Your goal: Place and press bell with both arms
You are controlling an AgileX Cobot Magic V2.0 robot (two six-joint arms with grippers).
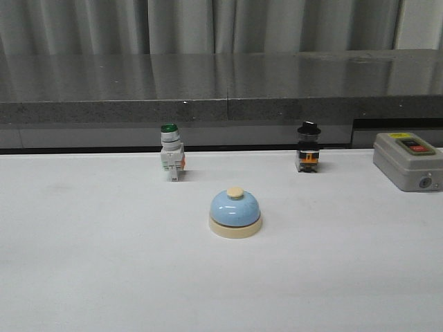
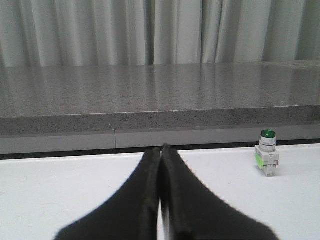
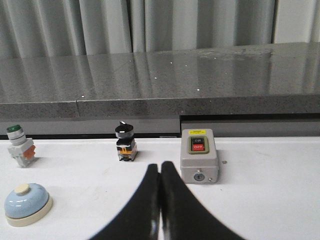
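Bell (image 1: 235,212) sits upright on the white table (image 1: 90,263), untouched, in front of and between the green-capped switch (image 1: 171,153) and black-capped switch (image 1: 308,148); well apart from both. Grey control box (image 1: 407,160) is out past the black-capped switch, away from the bell. Front view shows no arms at all. Left wrist view: left gripper (image 2: 161,160) with fingers pressed together, nothing between them; only the green-capped switch visible there, no bell. Right wrist view: right gripper (image 3: 160,175) also pressed together and empty; it catches the bell, both switches and the box's red and black buttons, which the front view barely resolves.
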